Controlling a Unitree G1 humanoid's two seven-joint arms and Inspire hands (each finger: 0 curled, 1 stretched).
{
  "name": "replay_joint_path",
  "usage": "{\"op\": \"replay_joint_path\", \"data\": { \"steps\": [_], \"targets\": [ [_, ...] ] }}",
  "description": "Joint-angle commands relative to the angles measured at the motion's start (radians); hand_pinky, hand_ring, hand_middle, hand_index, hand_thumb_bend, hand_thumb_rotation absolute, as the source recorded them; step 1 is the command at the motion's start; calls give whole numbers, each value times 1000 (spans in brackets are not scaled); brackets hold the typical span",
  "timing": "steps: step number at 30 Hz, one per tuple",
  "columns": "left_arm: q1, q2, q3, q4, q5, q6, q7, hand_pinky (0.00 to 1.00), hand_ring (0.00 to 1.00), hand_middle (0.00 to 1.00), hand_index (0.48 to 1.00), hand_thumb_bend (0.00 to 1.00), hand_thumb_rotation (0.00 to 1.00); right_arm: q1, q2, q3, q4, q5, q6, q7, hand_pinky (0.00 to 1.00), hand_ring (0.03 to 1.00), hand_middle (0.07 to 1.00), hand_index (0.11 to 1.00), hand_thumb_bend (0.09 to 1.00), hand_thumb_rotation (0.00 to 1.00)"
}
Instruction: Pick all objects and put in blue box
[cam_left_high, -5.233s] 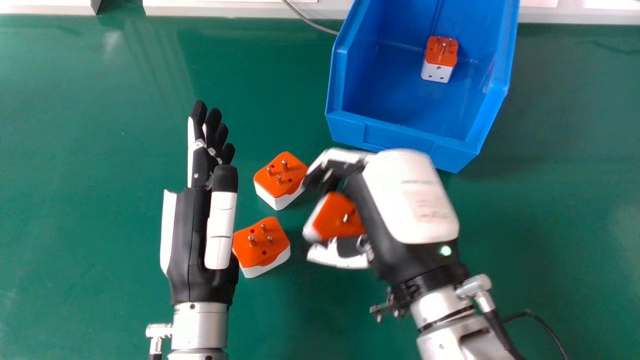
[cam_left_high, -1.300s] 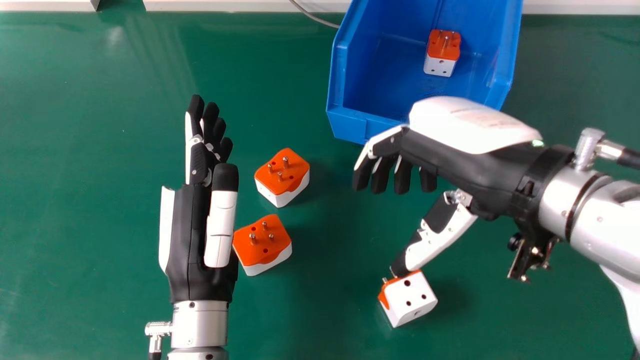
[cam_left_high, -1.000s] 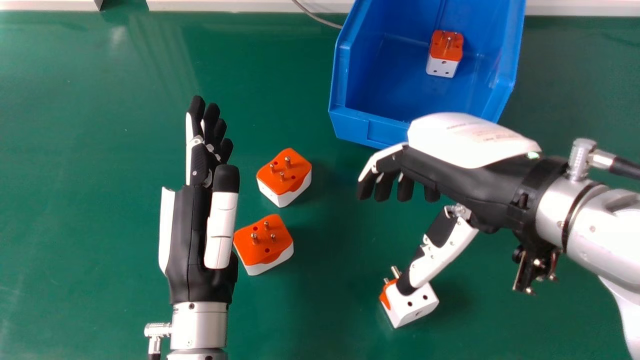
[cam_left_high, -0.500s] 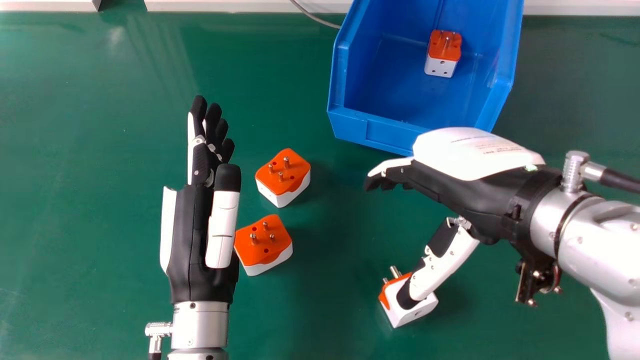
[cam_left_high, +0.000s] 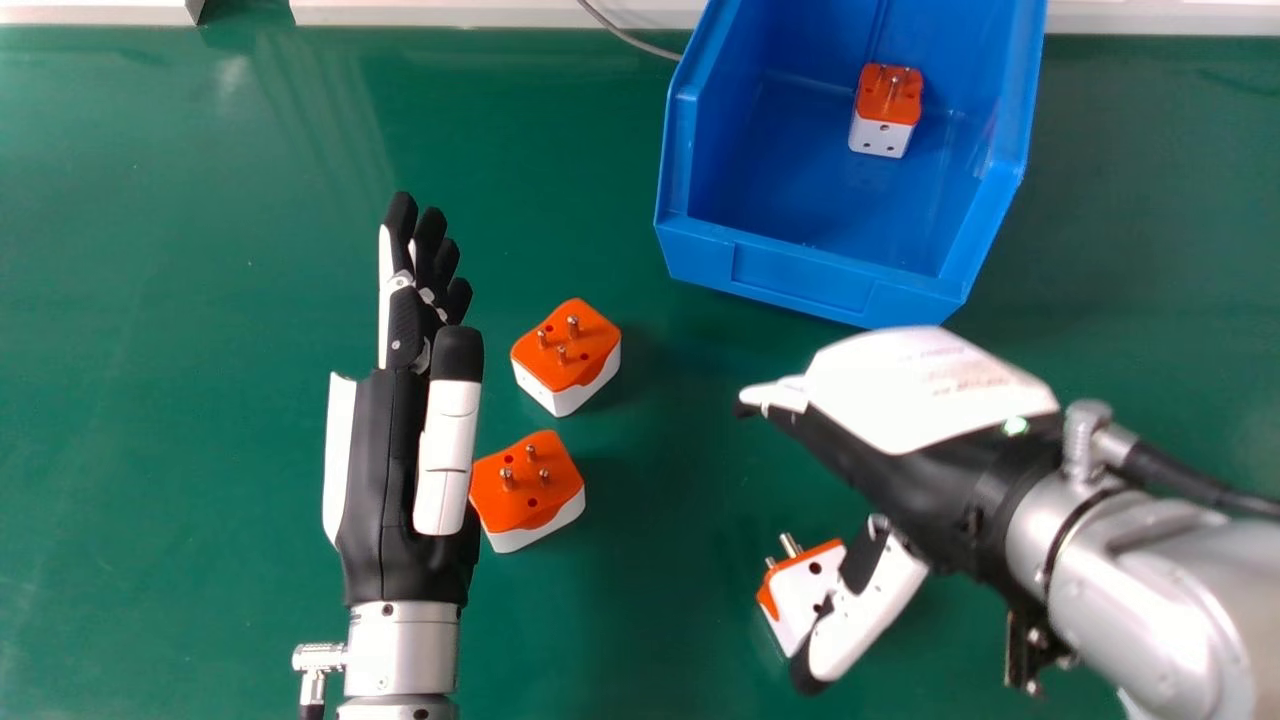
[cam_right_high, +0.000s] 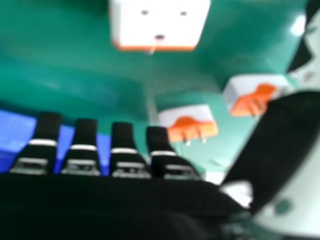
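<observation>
My right hand (cam_left_high: 925, 395) is lower over the tabletop (cam_left_high: 200, 400) than it was half a second ago, and turned a little, so the front rim of the blue box (cam_left_high: 800, 275) by the far edge is uncovered again. It is open, fingers nearly straight and thumb (cam_left_high: 870, 610) spread well apart from them, and I have hold of nothing. My thumb has slid from the upper face of the tipped plug adapter (cam_left_high: 795, 600) to its right side, its tip now past the near corner; I cannot tell whether it touches. That adapter hasn't shifted: it lies on its side, socket holes up, pins pointing away from me. The farther upright adapter (cam_left_high: 566, 360) and the nearer upright adapter (cam_left_high: 527, 490) are where they were, pins up, between my hands. The boxed adapter (cam_left_high: 885, 110) sits as before, toward the right wall. My left hand (cam_left_high: 385, 460) is at the left, beside the nearer upright one.
</observation>
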Motion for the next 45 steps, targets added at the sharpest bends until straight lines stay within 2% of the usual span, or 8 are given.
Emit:
{"op": "replay_joint_path", "data": {
  "steps": [1,12,17,30,31,35,36,45],
  "targets": [
    [-8,-33,-10,-14,8,-22,1,1000,1000,1000,1000,827,911,26,23,2,-4,-57,-32,-1,876,923,931,915,961,318],
    [-4,-32,-9,-16,2,-22,-1,1000,1000,1000,1000,824,909,151,135,-13,113,-208,-100,-93,916,951,956,935,976,280],
    [2,-32,-10,-20,-1,-21,-3,1000,1000,1000,1000,823,906,194,131,-45,140,-157,-156,-192,927,961,965,940,981,260],
    [16,-30,-11,-31,-5,-13,-7,1000,1000,1000,1000,818,903,271,109,-92,248,-3,-344,-640,888,952,968,935,971,224],
    [16,-29,-11,-32,-7,-12,-9,1000,1000,1000,1000,817,901,272,112,-94,258,11,-354,-666,838,929,952,921,929,185],
    [15,-29,-10,-27,-8,-19,-11,1000,1000,1000,1000,817,901,274,123,-105,297,86,-398,-770,838,929,952,921,929,185],
    [16,-29,-9,-28,-7,-19,-10,1000,1000,1000,1000,817,900,274,125,-107,306,101,-407,-796,780,884,921,879,872,148],
    [18,-26,-7,-35,-11,-13,-14,1000,1000,1000,1000,817,900,266,128,-111,327,148,-414,-826,780,884,921,879,872,148]
  ]
}}
